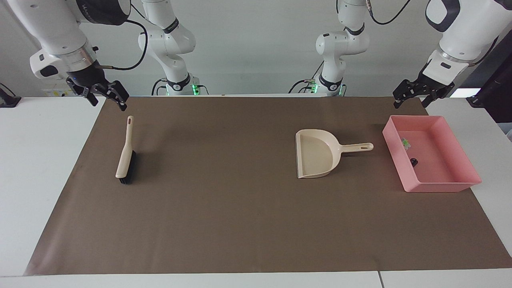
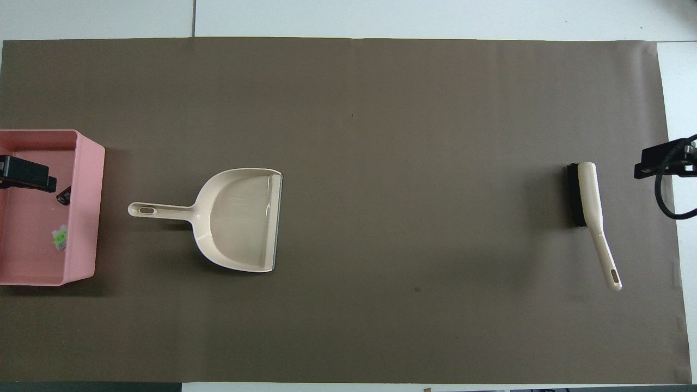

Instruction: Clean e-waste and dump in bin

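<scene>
With the e-waste (image 1: 409, 151) already lying in the pink bin (image 1: 452, 186) and both the left gripper (image 1: 414, 96) and right gripper (image 1: 105, 96) spread and empty, a careless retreat could nudge the bin and spill scraps.

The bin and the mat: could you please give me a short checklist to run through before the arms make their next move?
1. E-waste in the bin: ok, scraps lie inside it.
2. Scraps left on the brown mat: ok, none visible.
3. Dustpan set down, nothing in it: ok.
4. Brush set down on the mat: ok.
5. Left hand holding nothing, raised near the bin's edge nearest the robots: ok.
6. Right hand holding nothing, raised near the brush handle: ok.
</scene>
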